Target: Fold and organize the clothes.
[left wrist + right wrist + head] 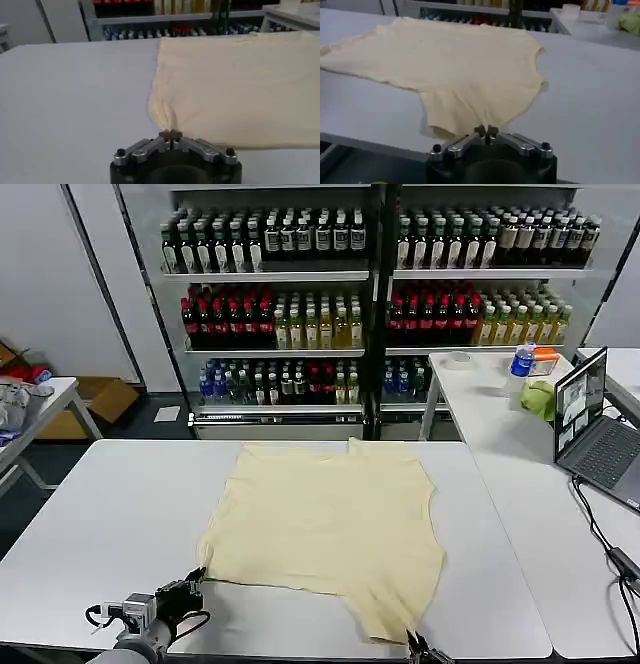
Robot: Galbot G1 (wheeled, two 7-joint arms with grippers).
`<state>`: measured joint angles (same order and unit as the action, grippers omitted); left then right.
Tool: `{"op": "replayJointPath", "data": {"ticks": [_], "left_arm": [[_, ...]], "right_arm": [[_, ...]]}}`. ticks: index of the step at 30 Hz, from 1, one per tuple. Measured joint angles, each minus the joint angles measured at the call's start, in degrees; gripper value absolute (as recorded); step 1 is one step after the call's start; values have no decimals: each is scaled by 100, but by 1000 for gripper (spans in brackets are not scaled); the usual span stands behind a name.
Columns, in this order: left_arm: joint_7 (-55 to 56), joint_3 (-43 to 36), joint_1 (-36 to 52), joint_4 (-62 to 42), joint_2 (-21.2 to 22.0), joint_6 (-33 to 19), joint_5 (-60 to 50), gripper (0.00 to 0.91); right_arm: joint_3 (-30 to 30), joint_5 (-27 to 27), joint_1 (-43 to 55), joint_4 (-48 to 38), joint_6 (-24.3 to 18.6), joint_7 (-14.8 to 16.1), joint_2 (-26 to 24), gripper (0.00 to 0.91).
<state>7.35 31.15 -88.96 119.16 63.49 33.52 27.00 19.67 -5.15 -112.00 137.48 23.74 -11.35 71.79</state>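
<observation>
Cream T-shirt spread on the white desk, both hands at its near edge.

The T-shirt lies flat in the middle of the desk. The left hand sits at its near-left corner; the right hand is at the near-right corner, by the desk's front edge. Shelves of bottles stand behind, a laptop on the side desk.

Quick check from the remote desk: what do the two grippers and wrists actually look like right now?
In both wrist views each gripper has a rounded black body topped by two silver metal finger links with black bolt heads, meeting at small notched tips: left gripper, right gripper. In the head view the left gripper looks black, with a pale grey-white wrist section and thin black looped cables behind it. The right gripper shows as a dark tip.
</observation>
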Motion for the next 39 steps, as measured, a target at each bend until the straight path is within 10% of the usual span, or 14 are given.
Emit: {"op": "replayJointPath", "data": {"ticks": [39], "left_arm": [[-79,210,117,745,-289,-435,592,10]], "right_arm": [[621,-960,1628,-142,200,31,-662,0]]}}
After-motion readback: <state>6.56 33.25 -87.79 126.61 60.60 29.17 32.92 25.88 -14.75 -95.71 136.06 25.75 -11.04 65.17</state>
